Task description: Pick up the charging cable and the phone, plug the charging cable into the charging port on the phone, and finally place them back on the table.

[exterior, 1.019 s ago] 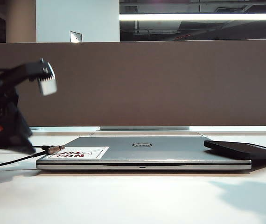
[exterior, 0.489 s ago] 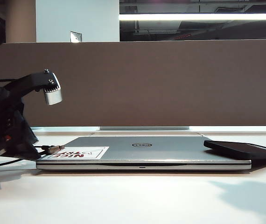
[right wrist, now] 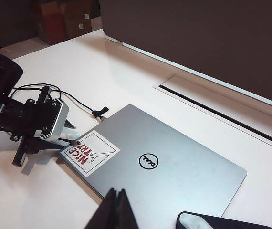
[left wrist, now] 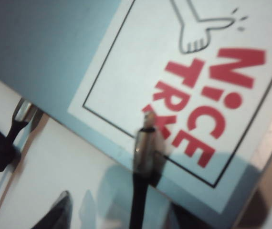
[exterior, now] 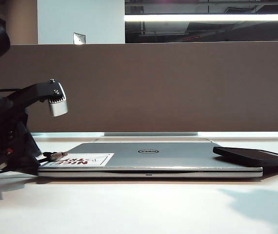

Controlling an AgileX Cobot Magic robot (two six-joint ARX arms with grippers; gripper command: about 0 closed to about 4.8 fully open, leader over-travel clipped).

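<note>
so your part-open left hand (right wrist: 59, 143) sits right at the charging cable (left wrist: 147, 148) plug (pointing onto the laptop (exterior: 148, 158) corner); right hand (right wrist: 116, 210) shut, farther.

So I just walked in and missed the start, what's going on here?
The left gripper, open, is low at the sticker corner of the closed laptop, by the charging cable whose silver plug lies on the sticker. It holds nothing yet. The right gripper is shut and empty above the table. The phone rests untouched on the laptop's far corner.
</note>
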